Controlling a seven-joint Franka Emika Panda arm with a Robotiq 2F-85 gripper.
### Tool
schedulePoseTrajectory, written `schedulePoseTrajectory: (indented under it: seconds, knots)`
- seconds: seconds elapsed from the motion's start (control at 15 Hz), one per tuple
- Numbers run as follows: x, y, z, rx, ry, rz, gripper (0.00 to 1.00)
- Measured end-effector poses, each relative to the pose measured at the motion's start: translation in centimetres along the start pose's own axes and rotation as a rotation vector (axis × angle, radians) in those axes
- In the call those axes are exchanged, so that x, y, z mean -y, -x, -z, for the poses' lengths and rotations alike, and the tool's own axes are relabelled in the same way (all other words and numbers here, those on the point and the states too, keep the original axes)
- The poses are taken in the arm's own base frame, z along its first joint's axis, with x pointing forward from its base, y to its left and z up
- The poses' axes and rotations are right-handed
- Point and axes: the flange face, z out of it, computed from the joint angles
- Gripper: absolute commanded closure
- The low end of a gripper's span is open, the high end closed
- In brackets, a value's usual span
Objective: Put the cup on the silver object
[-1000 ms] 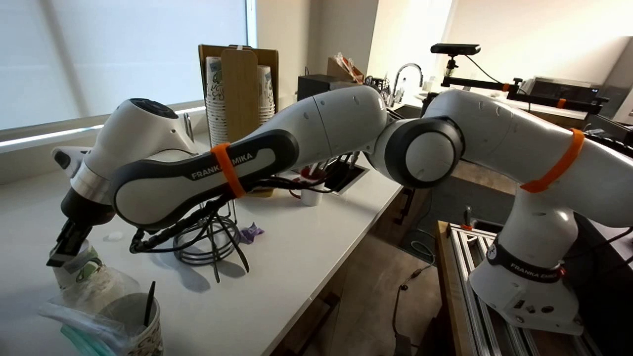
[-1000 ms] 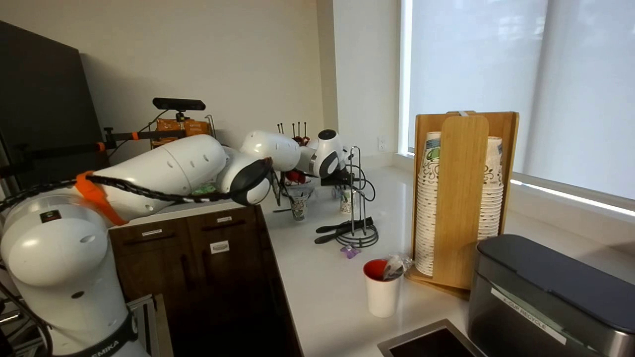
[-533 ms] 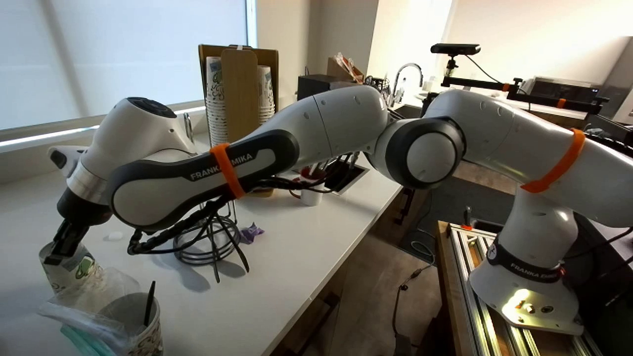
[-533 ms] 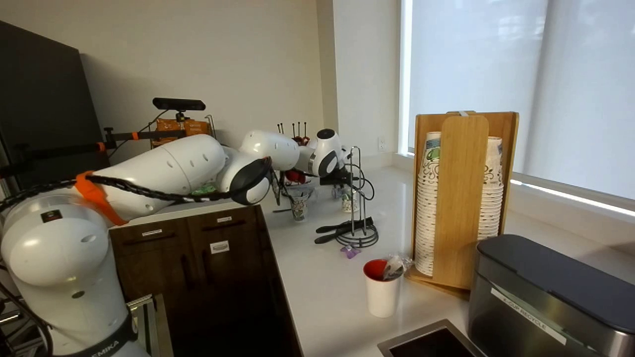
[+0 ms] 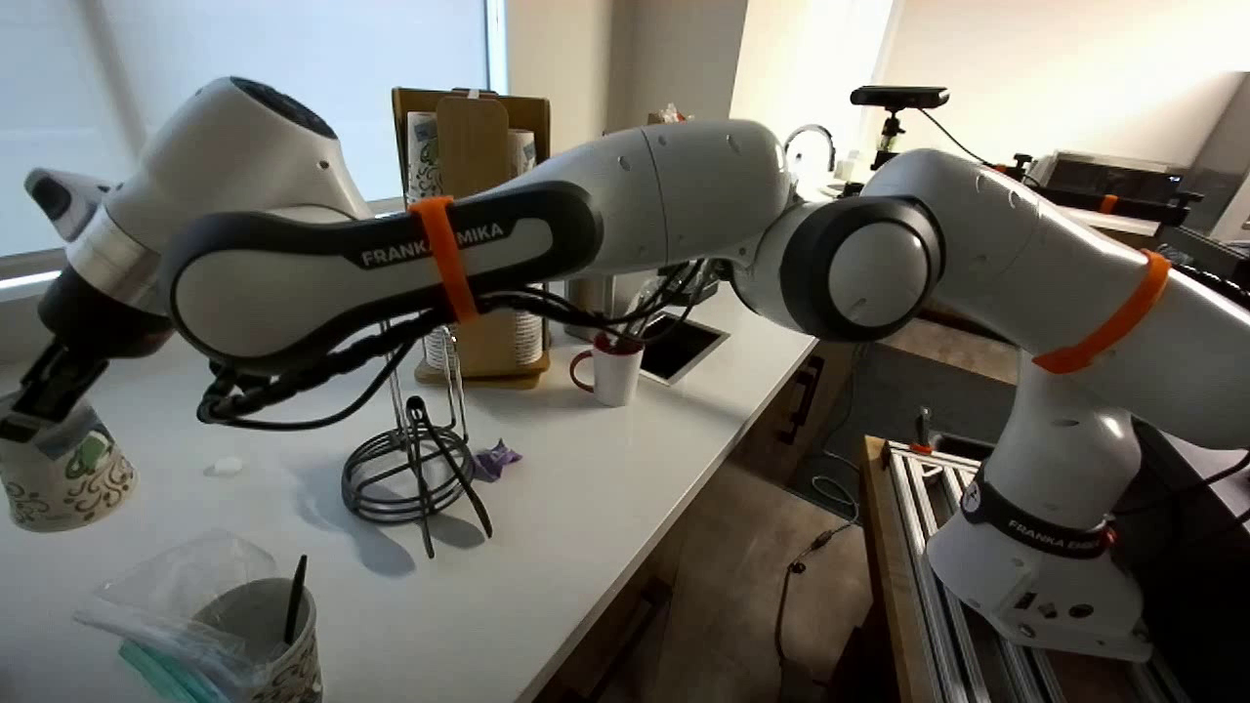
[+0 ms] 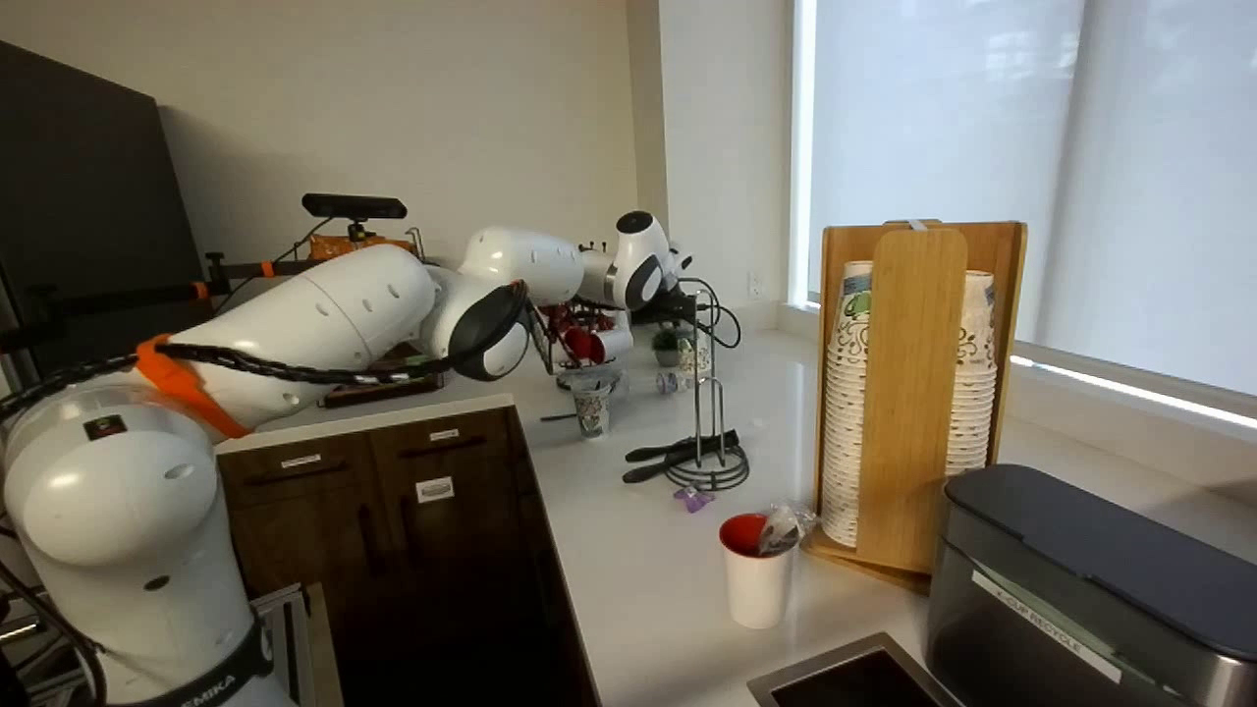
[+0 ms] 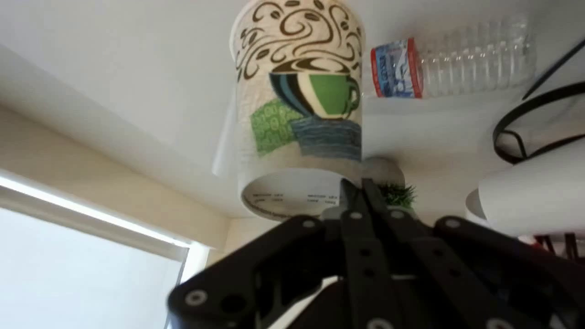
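The cup [image 5: 76,480] hangs upside down at the far left of an exterior view, seemingly held above the surface [image 5: 527,576]; we take the step to be carrying it rightward, over to the silver object [image 6: 698,412]. To do this well, we should bring its mouth higher than that object's top, hold it level, centre it, and only then ease it down, minding the black utensil [image 6: 653,454] across the object's base. The cup hangs below the claw [image 7: 357,186]; in the wrist view it lies mostly left of where the claw is clamped on its base edge, with a clear bottle [image 7: 450,66] farther right.
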Motion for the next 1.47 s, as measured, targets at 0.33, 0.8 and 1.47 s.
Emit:
schedulePoseTrajectory:
  seconds: [0.33, 0.8, 1.47]
  knots:
    - [-2.3, -5.2, 7.1, -0.061, 0.043, 0.006, 0.99]
    - [-4.7, -10.4, 18.4, -0.088, 0.105, -0.117, 0.99]
    - [-8.6, -10.6, 32.8, -0.141, 0.323, -0.503, 0.99]
